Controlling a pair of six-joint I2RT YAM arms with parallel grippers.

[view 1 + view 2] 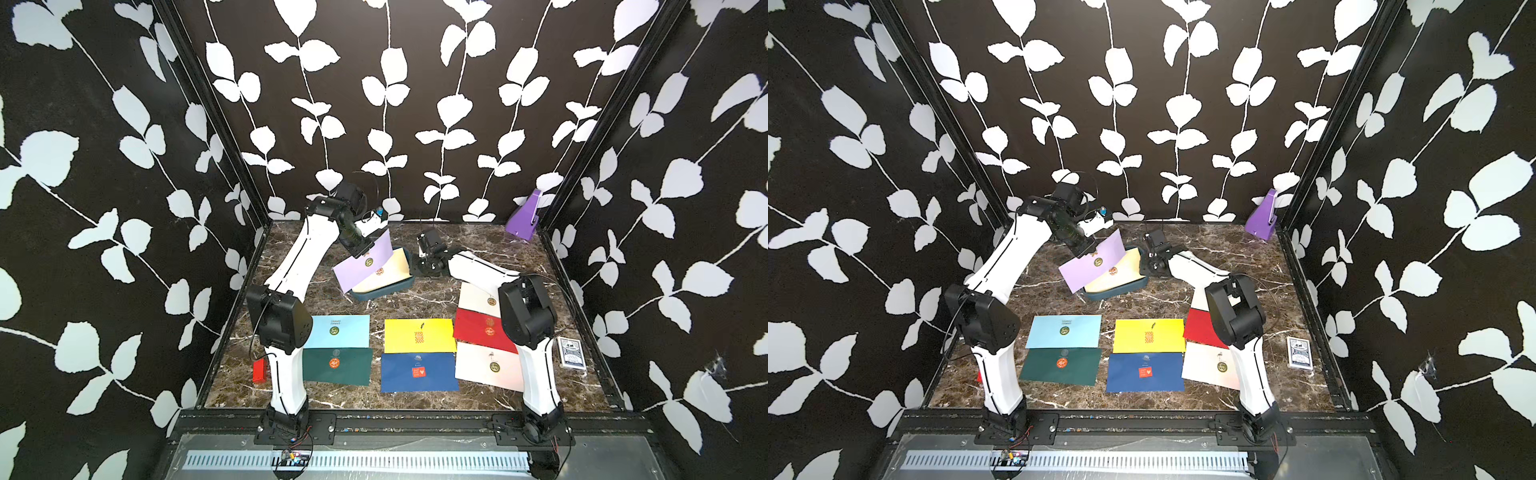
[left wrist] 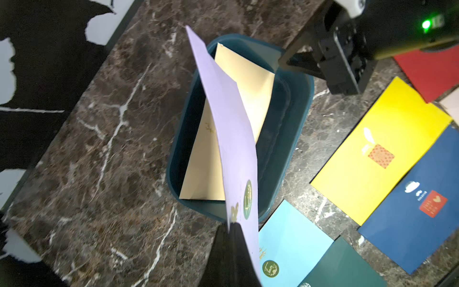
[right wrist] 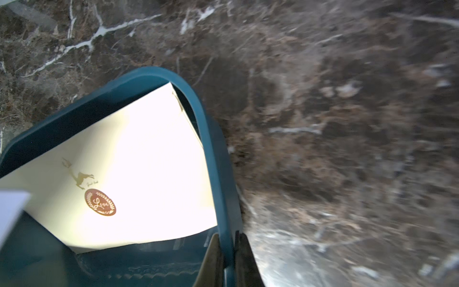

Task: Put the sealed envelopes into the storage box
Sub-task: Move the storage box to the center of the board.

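Navy envelope (image 1: pixel 419 372) lies flat at the near edge of the table (image 1: pixel 340 399). Farther back, the left gripper (image 1: pixel 360 248) is clamped on the lilac envelope (image 1: pixel 362 266), tilted over the storage box (image 1: pixel 376 294), long axes roughly aligned. The right gripper (image 3: pixel 229 251) pinches the box's right rim.

In both top views the right arm (image 1: pixel 528 313) hid parts of the white envelope (image 1: pixel 476 297) and red envelope (image 1: pixel 478 328). The left arm (image 1: pixel 998 374) covered most of the red block (image 1: pixel 979 376) in the top right view. The lilac envelope (image 2: pixel 231 134) masked part of the cream envelope (image 2: pixel 255 87) and box (image 2: pixel 298 106). In the right wrist view the table (image 3: pixel 347 124) was blurred.
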